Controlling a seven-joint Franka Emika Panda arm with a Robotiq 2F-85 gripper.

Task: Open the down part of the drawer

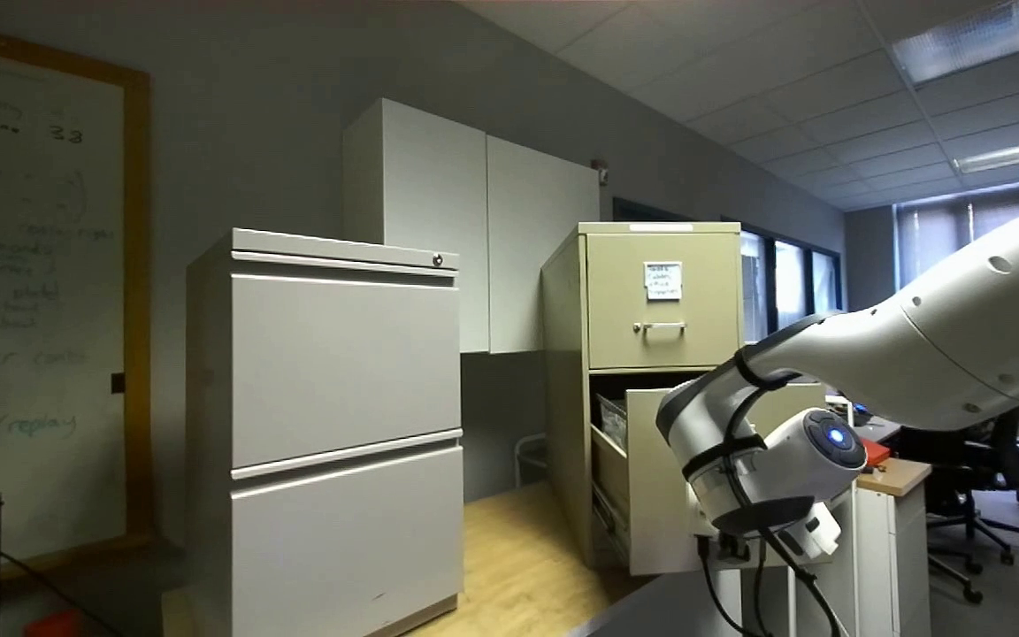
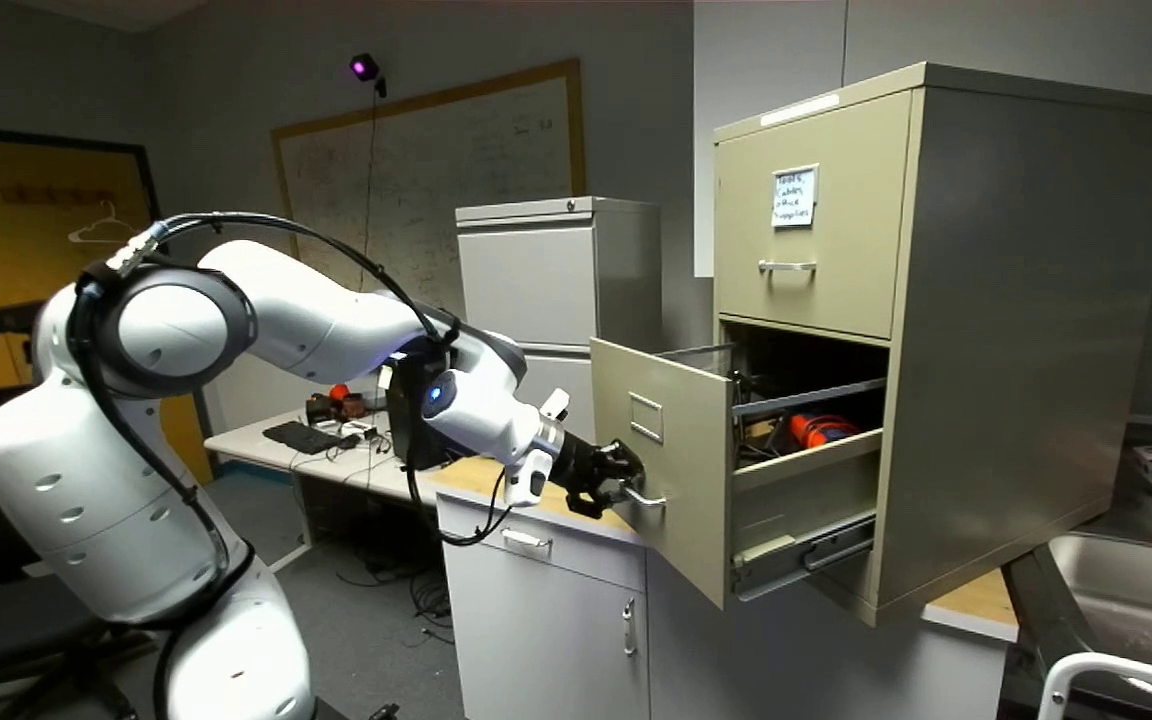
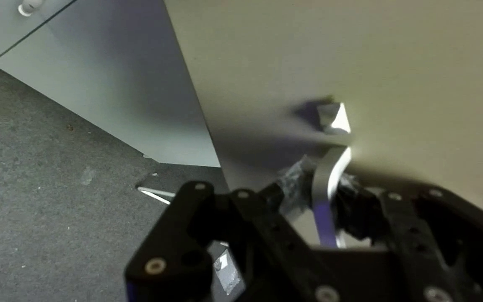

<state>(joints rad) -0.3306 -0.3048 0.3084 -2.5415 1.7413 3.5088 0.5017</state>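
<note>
At the bottom of the tan cabinet (image 2: 1016, 330), the lower drawer (image 2: 686, 455) stands open, its flat front facing the arm (image 2: 336, 325), its long axis running level out of the cabinet. In the wrist view the jaws pinch its handle (image 3: 323, 184); in an exterior view the arm's wrist (image 1: 775, 482) hides the handle. An orange object (image 2: 821, 430) inside shows in an exterior view. Above is the labelled upper drawer (image 2: 846, 250), closed; below, a wood-topped desk (image 1: 509, 557).
</note>
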